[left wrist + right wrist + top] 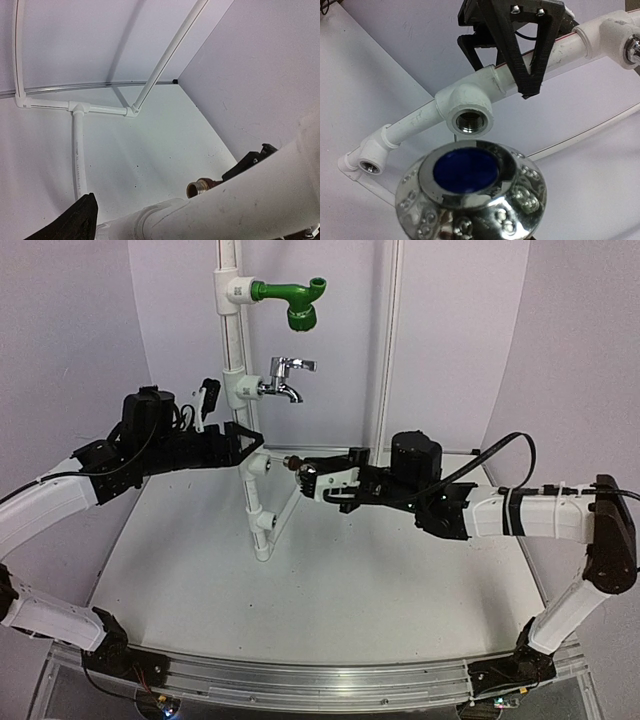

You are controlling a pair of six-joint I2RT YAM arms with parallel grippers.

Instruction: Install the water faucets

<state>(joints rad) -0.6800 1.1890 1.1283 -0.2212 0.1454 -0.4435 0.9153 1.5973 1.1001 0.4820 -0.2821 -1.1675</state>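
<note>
A chrome water faucet [285, 380] with a lever handle sits screwed into a tee on the upright white pipe [238, 340]. My right gripper [318, 480] is shut on the second water faucet [298, 468], a reddish-brown one held level. Its brass threaded end [197, 188] points at an open tee [262, 466] and stands apart from it. That faucet's round shiny knob [470, 195] with a blue cap fills the right wrist view, just short of the threaded tee socket [469, 121]. My left gripper [245, 445] is open and straddles the pipe, one dark finger [75, 220] showing beside it.
A green elbow piece [295, 300] hangs from the top tee. A lower elbow fitting [370, 165] with an open socket sits at the pipe's foot. The white pipe frame [80, 106] stands on the table by the back wall, with side walls close by.
</note>
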